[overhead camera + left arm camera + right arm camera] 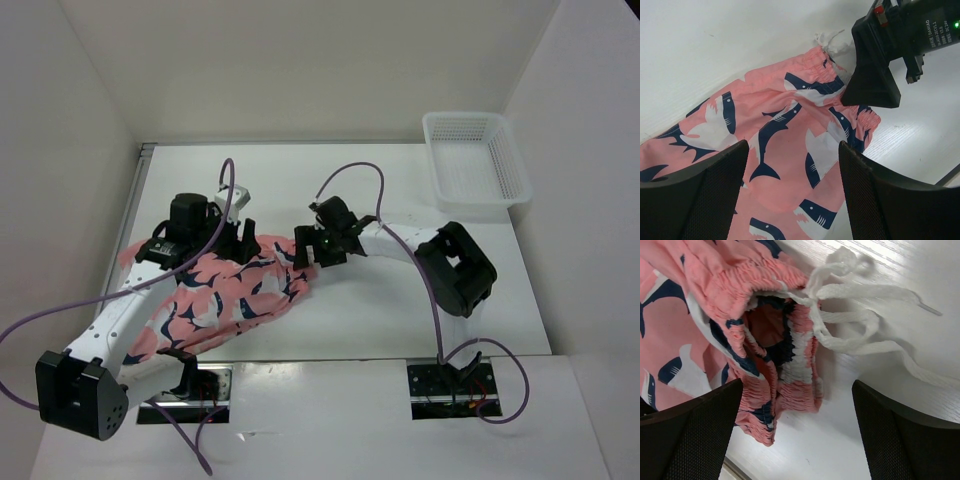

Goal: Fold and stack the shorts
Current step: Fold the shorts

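**Item 1.** Salmon-pink fabric shorts with navy-and-white shark print (230, 295). They lie loosely spread on the white table (400, 300), well apart from the white plastic mesh basket (470, 150), off to its near left. Not yet folded. The gathered elastic waistband (790, 280) is the end nearest the basket, and a white cord drawstring (860, 325) trails from it onto the table.

**Item 2.** Left claw (243, 240). Open and holding nothing, it hovers over the shorts, farther from the basket than its partner.

**Item 3.** Right claw (304, 252). Open, with its fingers straddling the waistband end on the basket side. Nothing gripped.

**Step, as I read it.** I am lining up to take hold for the first fold. Next I need both claws lowered and closed on waistband cloth, not on the cord alone.
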